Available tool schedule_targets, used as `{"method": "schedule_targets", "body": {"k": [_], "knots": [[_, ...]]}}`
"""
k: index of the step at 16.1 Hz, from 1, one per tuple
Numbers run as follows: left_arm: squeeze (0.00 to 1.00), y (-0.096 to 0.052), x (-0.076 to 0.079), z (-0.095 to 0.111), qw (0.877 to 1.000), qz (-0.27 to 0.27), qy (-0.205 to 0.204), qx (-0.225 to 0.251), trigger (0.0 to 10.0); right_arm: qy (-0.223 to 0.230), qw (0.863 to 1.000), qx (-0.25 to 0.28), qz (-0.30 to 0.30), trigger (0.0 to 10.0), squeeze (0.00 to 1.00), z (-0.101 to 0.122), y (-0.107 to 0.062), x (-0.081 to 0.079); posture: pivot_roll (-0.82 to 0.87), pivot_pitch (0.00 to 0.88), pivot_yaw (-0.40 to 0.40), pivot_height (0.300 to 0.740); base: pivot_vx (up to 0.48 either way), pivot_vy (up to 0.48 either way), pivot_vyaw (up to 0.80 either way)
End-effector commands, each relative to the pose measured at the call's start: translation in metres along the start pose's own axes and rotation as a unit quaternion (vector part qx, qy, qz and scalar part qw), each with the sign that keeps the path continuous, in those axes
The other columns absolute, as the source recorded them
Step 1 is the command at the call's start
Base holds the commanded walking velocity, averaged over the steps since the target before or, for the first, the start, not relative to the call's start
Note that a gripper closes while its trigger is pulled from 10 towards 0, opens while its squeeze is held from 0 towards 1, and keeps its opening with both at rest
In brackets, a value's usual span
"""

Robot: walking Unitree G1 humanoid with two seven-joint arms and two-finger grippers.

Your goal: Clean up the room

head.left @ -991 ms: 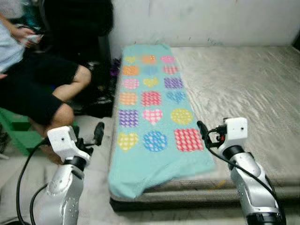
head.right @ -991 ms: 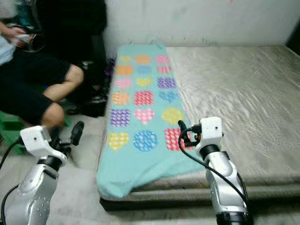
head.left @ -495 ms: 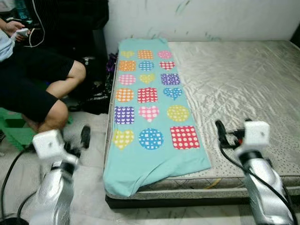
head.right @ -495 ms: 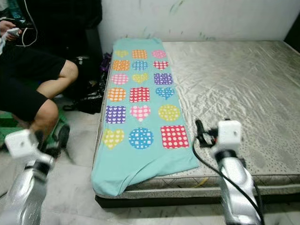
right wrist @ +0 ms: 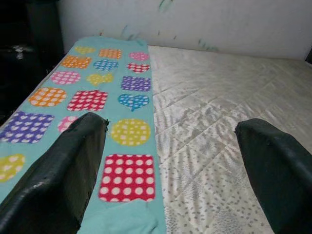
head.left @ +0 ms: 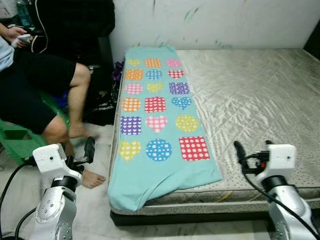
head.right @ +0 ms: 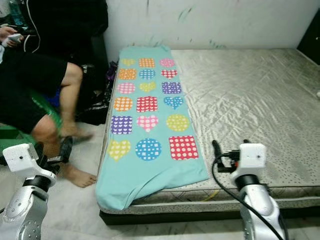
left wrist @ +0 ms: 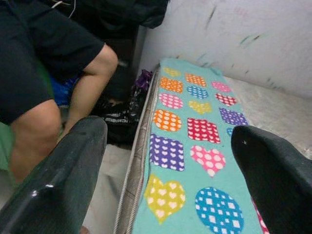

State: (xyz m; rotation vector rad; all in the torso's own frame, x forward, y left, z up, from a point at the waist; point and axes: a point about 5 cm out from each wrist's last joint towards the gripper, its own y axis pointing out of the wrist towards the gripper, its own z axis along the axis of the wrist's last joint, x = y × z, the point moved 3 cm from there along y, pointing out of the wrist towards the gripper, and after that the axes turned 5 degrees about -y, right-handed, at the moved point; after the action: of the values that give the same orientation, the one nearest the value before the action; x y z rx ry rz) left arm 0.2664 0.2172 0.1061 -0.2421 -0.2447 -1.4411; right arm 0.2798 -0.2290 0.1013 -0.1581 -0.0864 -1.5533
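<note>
Soft, light and floppy by the look of it: a long teal blanket with bright dotted hearts, circles and squares (head.left: 159, 116), likely to sag and slide when lifted, so best pinched at the near edge or a near corner, where the cloth droops over the end of the bed. Spread flat along the left side of a wide bed with a shiny beige quilted mattress (head.left: 255, 95), from the white wall at the top of the frame down to the lower middle. Bunched a little at the lower left corner. Left gripper (head.left: 88, 150) low in the left of the frame, beside the bed, jaws spread wide and holding nothing. Right gripper (head.left: 252, 150) low in the right of the frame, over the mattress near the blanket's edge, jaws also spread and empty. Seated person in black shorts (head.left: 35, 90) at the upper left, bare foot on the floor near the left gripper.
</note>
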Motion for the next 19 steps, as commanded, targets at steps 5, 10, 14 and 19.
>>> {"method": "schedule_targets", "body": {"k": [5, 10, 14, 19], "knots": [[0.00, -0.017, -0.011, -0.003, 1.000, 0.008, 0.011, -0.024, 10.0, 0.018, 1.000, -0.015, 0.008, 10.0, 0.00, 0.000, 0.003, -0.006, -0.07, 0.046, 0.007, 0.740, 0.000, 0.000, -0.48], [0.00, -0.019, 0.003, -0.005, 0.999, -0.009, 0.001, -0.038, 10.0, 0.019, 0.999, -0.025, -0.005, 10.0, 0.00, 0.001, 0.001, -0.004, -0.08, 0.096, 0.006, 0.740, 0.000, 0.000, -0.80], [0.00, -0.018, 0.003, -0.005, 0.999, -0.005, -0.002, -0.041, 10.0, 0.019, 0.999, -0.026, -0.033, 10.0, 0.00, 0.002, 0.004, 0.003, -0.08, 0.106, 0.013, 0.740, 0.000, 0.000, -0.80], [0.00, -0.013, 0.007, -0.004, 0.999, -0.010, -0.004, -0.040, 10.0, 0.026, 0.999, -0.014, -0.035, 10.0, 0.00, 0.007, 0.004, -0.003, -0.08, 0.112, 0.021, 0.740, 0.000, 0.000, -0.16]]}}
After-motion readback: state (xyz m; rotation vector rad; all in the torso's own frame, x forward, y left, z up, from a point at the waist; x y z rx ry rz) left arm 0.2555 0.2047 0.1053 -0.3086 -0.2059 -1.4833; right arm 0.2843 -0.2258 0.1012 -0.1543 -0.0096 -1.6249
